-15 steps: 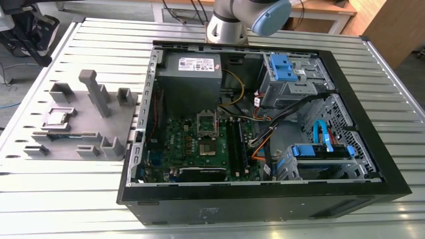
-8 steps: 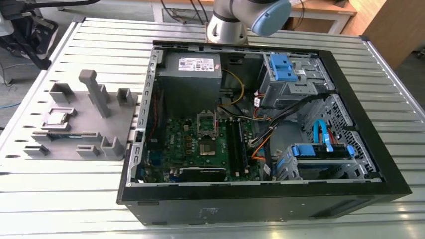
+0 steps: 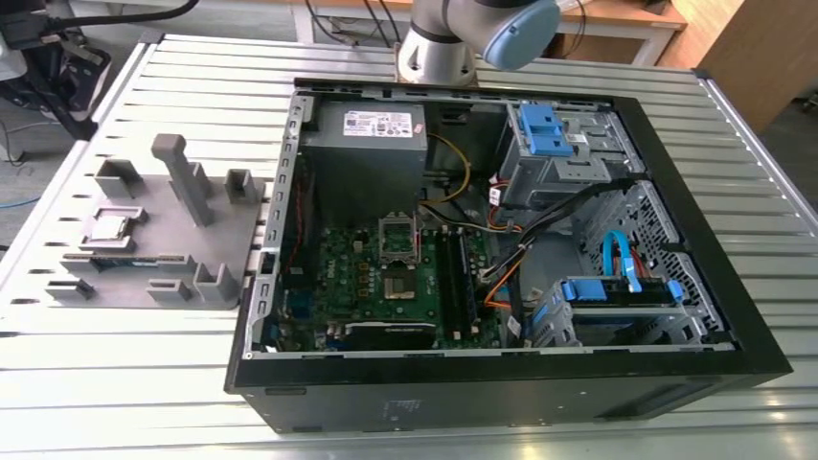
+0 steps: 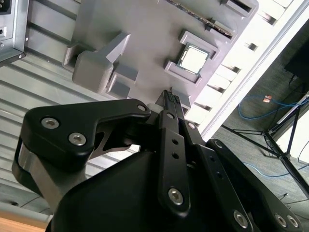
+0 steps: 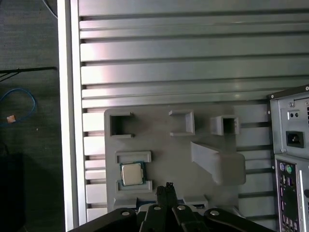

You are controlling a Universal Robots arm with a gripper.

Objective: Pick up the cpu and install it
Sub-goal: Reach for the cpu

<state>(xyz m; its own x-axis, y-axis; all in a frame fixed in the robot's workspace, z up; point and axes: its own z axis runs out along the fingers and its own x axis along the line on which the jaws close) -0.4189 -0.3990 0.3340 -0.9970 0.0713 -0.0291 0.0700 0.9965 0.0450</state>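
Note:
The cpu (image 3: pixel 109 227) is a small silver square lying flat in a recess of the grey holder plate (image 3: pixel 192 251), at the exterior view's left of the computer case. Both wrist views look down on it from well above: the cpu (image 4: pixel 194 59) (image 5: pixel 132 173) sits between two low grey blocks. My gripper (image 4: pixel 170 95) (image 5: pixel 167 188) hangs high over the plate, a little to one side of the chip and not touching it. Its black fingers are pressed together, shut on nothing. The motherboard's open socket (image 3: pixel 398 244) lies inside the case.
The open black computer case (image 3: pixel 715 316) holds a green motherboard (image 3: pixel 371 287), cables, a power supply (image 3: pixel 371 134) and blue drive bays. Tall grey posts (image 3: pixel 179 172) rise from the holder plate. Everything rests on a slatted metal table (image 3: pixel 102 402); blue cable lies on the floor beyond its edge.

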